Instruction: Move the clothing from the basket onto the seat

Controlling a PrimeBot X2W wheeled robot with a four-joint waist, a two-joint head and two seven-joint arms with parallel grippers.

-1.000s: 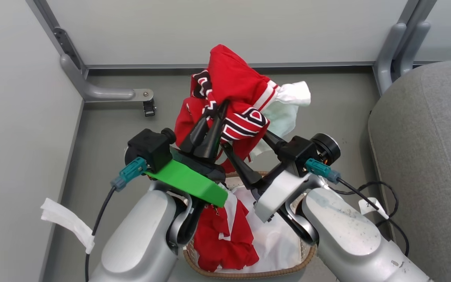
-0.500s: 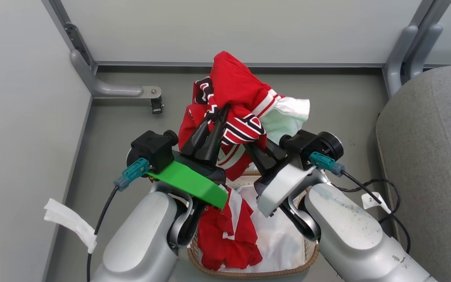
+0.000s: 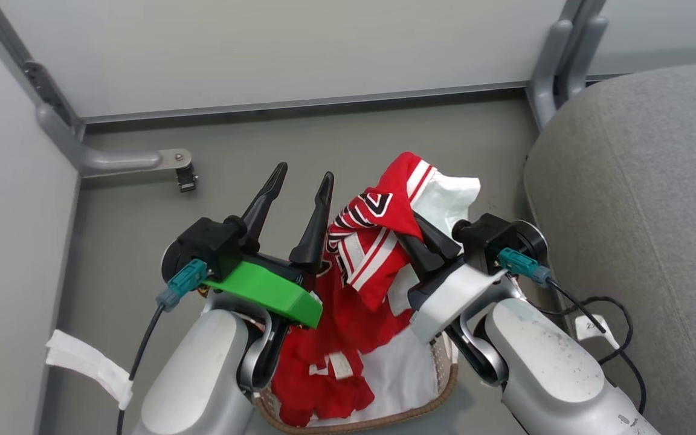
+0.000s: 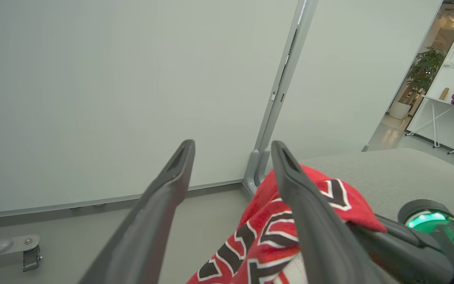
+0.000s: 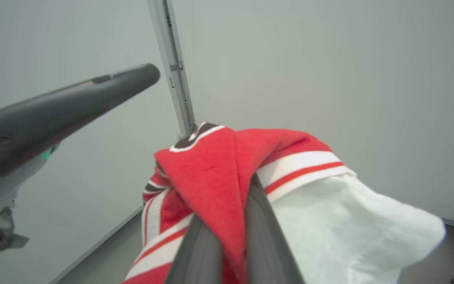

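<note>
My right gripper is shut on a red jersey with white stripe trim and navy-and-white letters, held above the basket; its fingertips are buried in the cloth. A white piece of fabric rides up with the jersey. In the right wrist view the jersey drapes over my gripper. My left gripper stands open beside the jersey, holding nothing; in its own view the gripper has the jersey on its right. More red clothing lies in the basket. The grey seat is at the right.
Pale wall panels with grey metal posts close off the back and left. A floor bracket sticks out at the left. A black cable loops beside the seat. White lining sheet covers the basket's bottom.
My left gripper has let go of the jersey and opened. The jersey now hangs lower from the right gripper alone. The head camera has turned toward the seat.
</note>
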